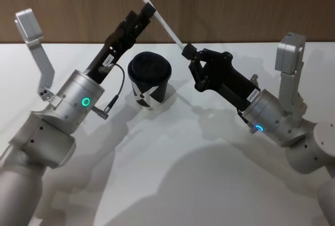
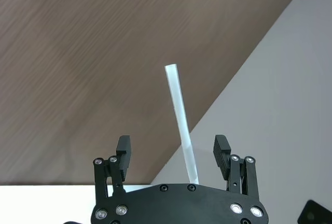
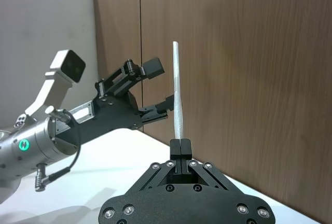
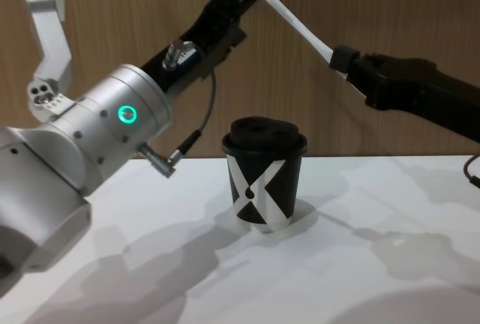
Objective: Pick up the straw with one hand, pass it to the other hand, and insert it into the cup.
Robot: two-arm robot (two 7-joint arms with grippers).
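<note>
The white straw (image 1: 163, 23) slants up and away through the air above the table. My right gripper (image 1: 186, 51) is shut on its lower end; in the right wrist view its pads (image 3: 180, 146) pinch the straw (image 3: 177, 84) upright. My left gripper (image 1: 145, 14), on the silver wrist with the green ring, stands open higher up around the straw. In the left wrist view the straw (image 2: 179, 105) runs between the spread fingers (image 2: 123, 145) without touching them. Below and between both grippers, the black lidded cup (image 1: 150, 78) with the white X stands on the table (image 4: 264, 181).
A thin dark cable with a metal plug (image 1: 106, 112) hangs from the left wrist. A wooden wall (image 1: 235, 1) rises behind the white table (image 1: 172, 173). Grey camera mounts (image 1: 31, 27) stick up from both forearms.
</note>
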